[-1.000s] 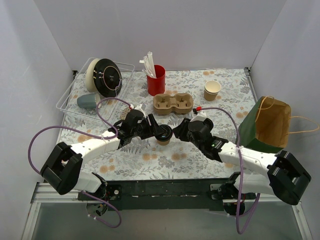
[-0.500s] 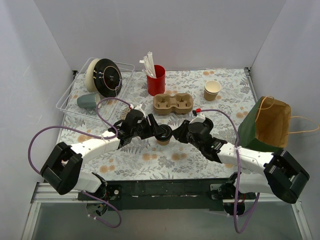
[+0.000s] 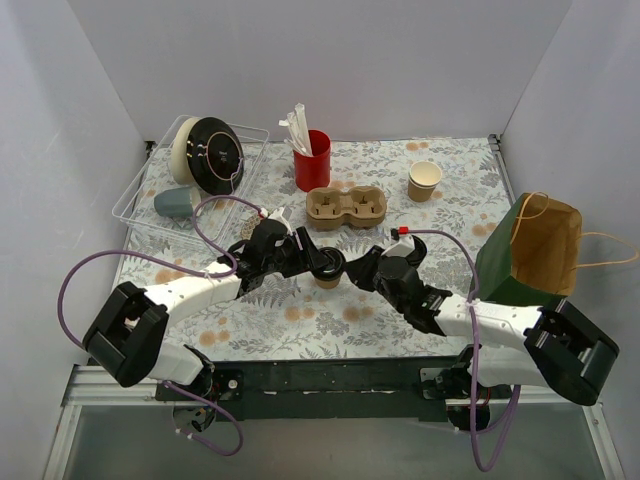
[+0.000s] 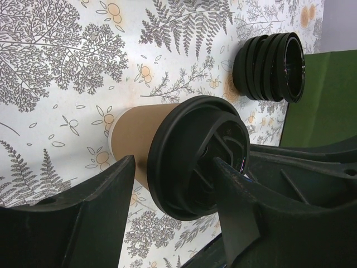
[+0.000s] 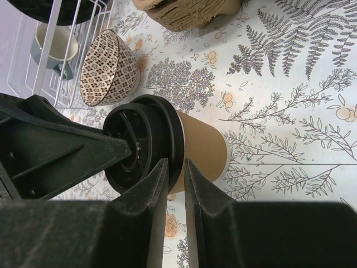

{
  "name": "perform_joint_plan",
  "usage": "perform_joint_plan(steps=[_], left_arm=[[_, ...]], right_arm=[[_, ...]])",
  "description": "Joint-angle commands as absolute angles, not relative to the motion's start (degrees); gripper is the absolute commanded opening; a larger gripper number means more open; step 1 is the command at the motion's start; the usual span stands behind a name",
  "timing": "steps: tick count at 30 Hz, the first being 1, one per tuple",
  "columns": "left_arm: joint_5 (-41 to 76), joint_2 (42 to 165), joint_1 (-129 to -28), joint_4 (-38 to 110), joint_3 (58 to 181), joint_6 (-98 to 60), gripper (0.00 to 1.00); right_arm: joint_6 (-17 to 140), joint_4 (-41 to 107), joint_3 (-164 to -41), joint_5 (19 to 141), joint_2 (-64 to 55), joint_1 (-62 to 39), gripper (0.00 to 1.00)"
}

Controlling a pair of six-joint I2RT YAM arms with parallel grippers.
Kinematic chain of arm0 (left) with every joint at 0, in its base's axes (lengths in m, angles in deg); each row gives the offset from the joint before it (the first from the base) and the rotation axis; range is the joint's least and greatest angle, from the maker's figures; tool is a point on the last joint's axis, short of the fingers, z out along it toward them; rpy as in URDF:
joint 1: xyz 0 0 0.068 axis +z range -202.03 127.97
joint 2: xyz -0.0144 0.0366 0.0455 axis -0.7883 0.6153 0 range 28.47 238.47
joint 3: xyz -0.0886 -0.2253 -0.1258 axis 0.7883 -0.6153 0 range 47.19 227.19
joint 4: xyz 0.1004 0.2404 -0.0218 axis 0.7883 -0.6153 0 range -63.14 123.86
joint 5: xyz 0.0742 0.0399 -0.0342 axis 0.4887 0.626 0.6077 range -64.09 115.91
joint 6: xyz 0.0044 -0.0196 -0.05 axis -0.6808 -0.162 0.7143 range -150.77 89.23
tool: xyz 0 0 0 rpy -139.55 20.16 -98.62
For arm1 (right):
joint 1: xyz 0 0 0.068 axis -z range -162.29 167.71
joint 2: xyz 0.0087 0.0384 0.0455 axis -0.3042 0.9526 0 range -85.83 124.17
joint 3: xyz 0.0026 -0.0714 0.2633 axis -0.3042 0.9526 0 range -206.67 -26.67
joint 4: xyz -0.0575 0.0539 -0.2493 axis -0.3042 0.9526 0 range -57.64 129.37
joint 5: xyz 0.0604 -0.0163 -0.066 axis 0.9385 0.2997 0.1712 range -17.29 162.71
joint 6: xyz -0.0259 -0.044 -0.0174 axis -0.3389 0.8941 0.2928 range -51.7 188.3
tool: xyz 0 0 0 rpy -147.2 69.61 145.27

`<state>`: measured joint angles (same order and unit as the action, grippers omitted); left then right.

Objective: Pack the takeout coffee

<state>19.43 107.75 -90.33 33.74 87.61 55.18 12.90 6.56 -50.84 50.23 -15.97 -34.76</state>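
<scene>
The takeout coffee [image 3: 327, 270], a brown kraft cup [image 4: 139, 139] with a black lid [image 4: 195, 159], stands upright mid-table. My left gripper [image 3: 316, 262] is open and straddles the lid [image 4: 173, 164]. One of its fingers [image 4: 237, 206] rests on the lid's top, and the other [image 4: 95, 212] stands a little off the cup wall. From the right, my right gripper [image 3: 362, 268] has its fingers nearly together [image 5: 176, 167]. They pinch the lid's rim [image 5: 174, 145] from above and below, against the cup [image 5: 203, 151].
A pulp cup carrier [image 3: 346, 207], a red cup of straws [image 3: 312, 160] and a paler lidless cup [image 3: 424, 180] stand behind. A paper bag [image 3: 535, 250] lies at right, near a lid stack [image 4: 273, 67]. A wire rack [image 3: 140, 190] holds plates and a mug [image 3: 173, 202]; a patterned bowl [image 5: 109, 67] stands beside it.
My right gripper has narrowed its fingers onto the lid's rim. The left arm and the cup have stayed put.
</scene>
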Motion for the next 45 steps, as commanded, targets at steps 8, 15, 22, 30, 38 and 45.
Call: perform_joint_plan(steps=[8, 15, 22, 30, 38, 45], left_arm=[[22.3, 112.0, -91.0, 21.0, 87.4, 51.2, 0.57], [22.8, 114.2, -90.8, 17.8, 95.2, 47.7, 0.58], [21.3, 116.4, -90.8, 19.9, 93.4, 47.6, 0.58], [20.4, 117.7, -90.8, 21.0, 92.9, 47.7, 0.58], [19.7, 117.9, -90.8, 21.6, 91.9, 47.9, 0.58], [19.5, 117.8, -90.8, 22.1, 91.4, 48.2, 0.57]], right_arm=[[15.7, 16.5, -51.1, 52.0, -19.0, -37.4, 0.26], [20.4, 21.8, -60.7, 48.2, -21.4, -36.8, 0.34], [23.6, 23.5, -60.7, 47.8, -22.5, -33.1, 0.32], [24.6, 23.8, -60.9, 52.8, -20.5, -30.2, 0.32], [23.8, 18.4, -58.8, 57.1, -17.8, -27.2, 0.33], [22.7, 17.9, -57.6, 58.5, -15.3, -26.6, 0.30]])
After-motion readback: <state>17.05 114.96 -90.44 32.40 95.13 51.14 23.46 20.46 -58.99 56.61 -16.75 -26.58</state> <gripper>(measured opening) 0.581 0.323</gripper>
